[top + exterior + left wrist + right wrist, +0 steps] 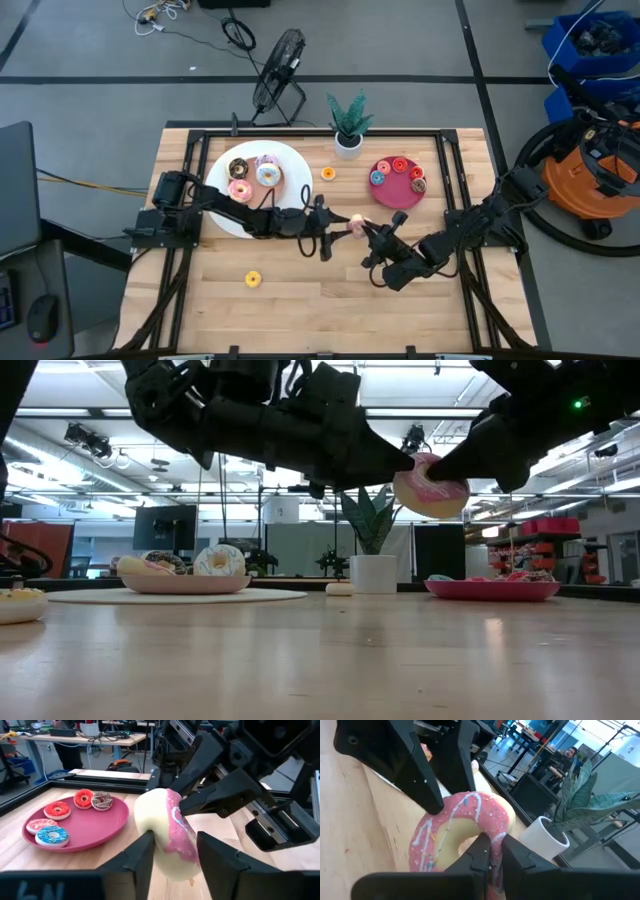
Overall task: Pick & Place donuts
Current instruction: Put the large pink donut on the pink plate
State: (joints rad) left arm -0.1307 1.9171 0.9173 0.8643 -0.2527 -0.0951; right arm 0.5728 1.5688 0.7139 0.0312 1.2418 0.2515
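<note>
Donuts sit in several spots on the table (300, 300), and going from the left: a yellow donut (253, 279) lies alone on the bare wood near the front, well apart from everything else; behind it the big white plate (222, 222) carries a chocolate donut (238, 167), a pink donut on the plate (240, 189) and a white donut (268, 176) close together. The left gripper (341, 226) reaches out from over the plate's near edge toward the middle of the table, and its fingers (137, 862) are closing on either side of a pink-frosted donut (357, 222) held up in the air, clear of the table in the low view. The right gripper (368, 229) meets it from the other side, its fingers (479, 852) pinched on the rim of the same donut, so both grippers are at it at once. Behind this, a small orange donut (328, 174) lies on the wood beside a potted plant (349, 122). Farther right, the magenta dish (400, 196) holds a blue donut (378, 178), red donuts (398, 165) and a dark one (418, 185) with a further small one.
</note>
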